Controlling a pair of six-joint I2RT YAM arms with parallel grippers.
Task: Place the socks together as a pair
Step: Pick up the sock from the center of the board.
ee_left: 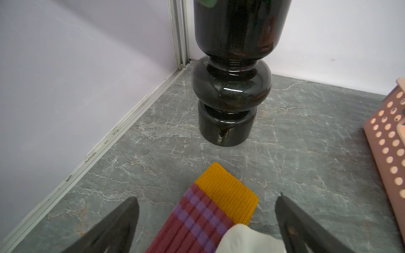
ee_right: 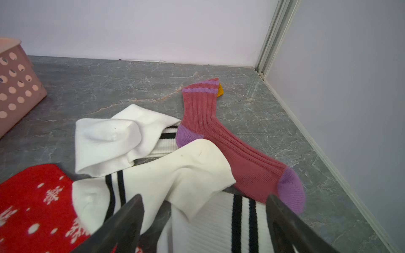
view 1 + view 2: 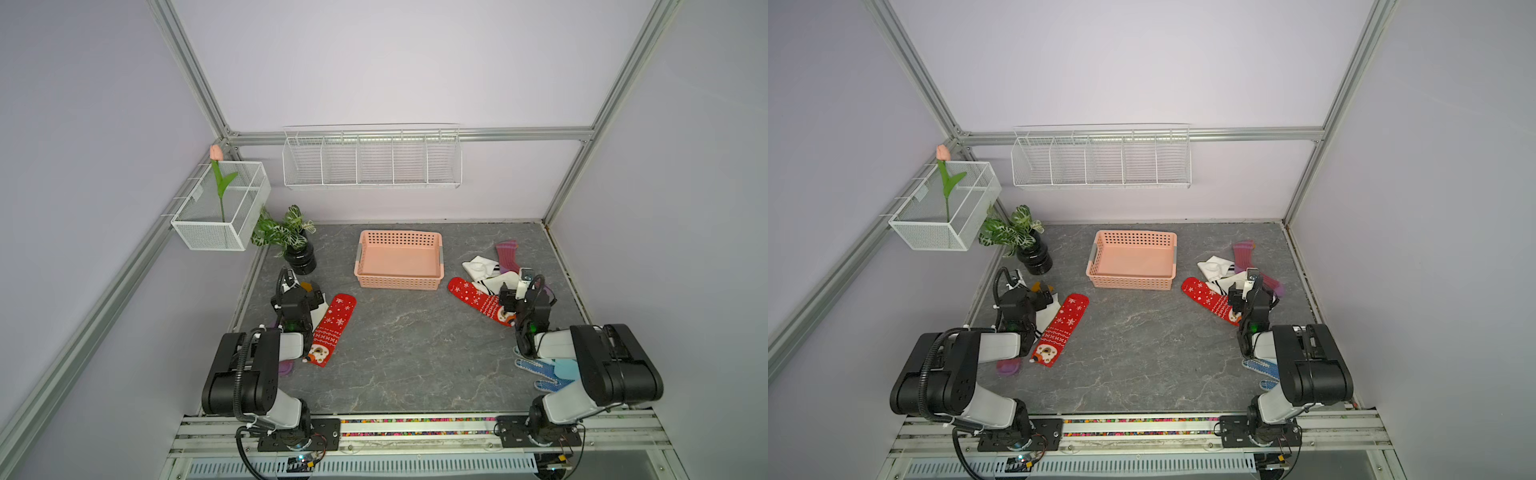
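while both arms hung low over the grey table (image 3: 415, 353), the left gripper (image 1: 207, 197) stood spread wide above a maroon sock (image 1: 197, 221) with a mustard cuff, near the black vase (image 1: 230, 87). a red snowflake sock (image 3: 332, 328) lay just beside that arm. the right gripper (image 2: 204, 197), likewise spread and holding nothing, hovered over the striped white socks (image 2: 175, 175), which overlapped a second red sock (image 2: 32, 197) and a second maroon sock (image 2: 219, 135). the pink basket (image 3: 397, 282) sat between the two groups.

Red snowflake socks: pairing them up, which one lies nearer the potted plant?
The left-side red sock; the right-side red sock lies on the far side of the basket.
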